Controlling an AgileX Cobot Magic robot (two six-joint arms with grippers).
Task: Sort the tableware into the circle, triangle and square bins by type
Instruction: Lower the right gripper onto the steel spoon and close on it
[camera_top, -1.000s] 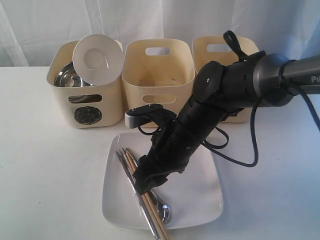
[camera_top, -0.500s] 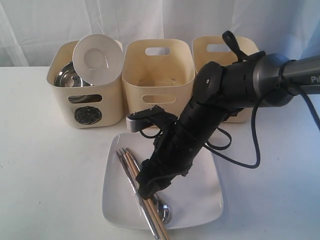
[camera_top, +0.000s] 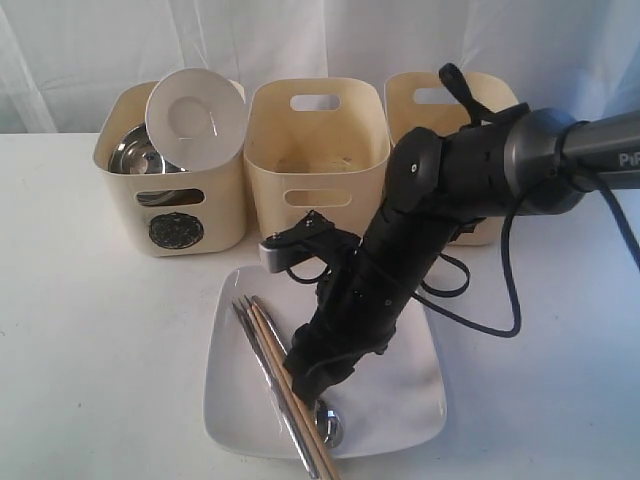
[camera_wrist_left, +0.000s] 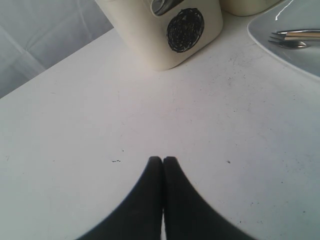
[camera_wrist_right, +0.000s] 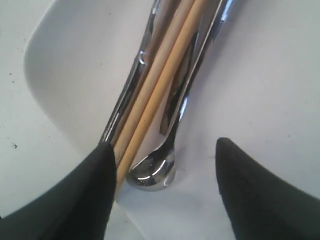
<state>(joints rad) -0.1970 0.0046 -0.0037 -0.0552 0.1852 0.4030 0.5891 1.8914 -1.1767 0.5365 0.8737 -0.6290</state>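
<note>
The white square plate (camera_top: 405, 385) lies in front of the bins and carries wooden chopsticks (camera_top: 268, 333), a spoon (camera_top: 326, 427) and other steel cutlery. My right gripper (camera_top: 312, 385) hangs low over the plate, open. In the right wrist view its fingers (camera_wrist_right: 95, 175) straddle the spoon's bowl (camera_wrist_right: 151, 172), with the chopsticks (camera_wrist_right: 165, 75) against one finger. The circle bin (camera_top: 212, 205) holds a tilted white bowl (camera_top: 195, 118) and a steel bowl (camera_top: 135, 155). My left gripper (camera_wrist_left: 163, 160) is shut and empty above bare table, near the circle bin (camera_wrist_left: 200, 47).
Two more cream bins stand to the right: the middle bin (camera_top: 316, 165) and the far bin (camera_top: 425, 100). My right arm hides their marks. A fork (camera_wrist_left: 295, 37) on the plate's rim (camera_wrist_left: 280, 55) shows in the left wrist view. Curtains hang behind the table.
My right arm has shifted slightly right and lower over the plate, bringing the open gripper closer to the spoon end of the cutlery. Nothing else has moved.
</note>
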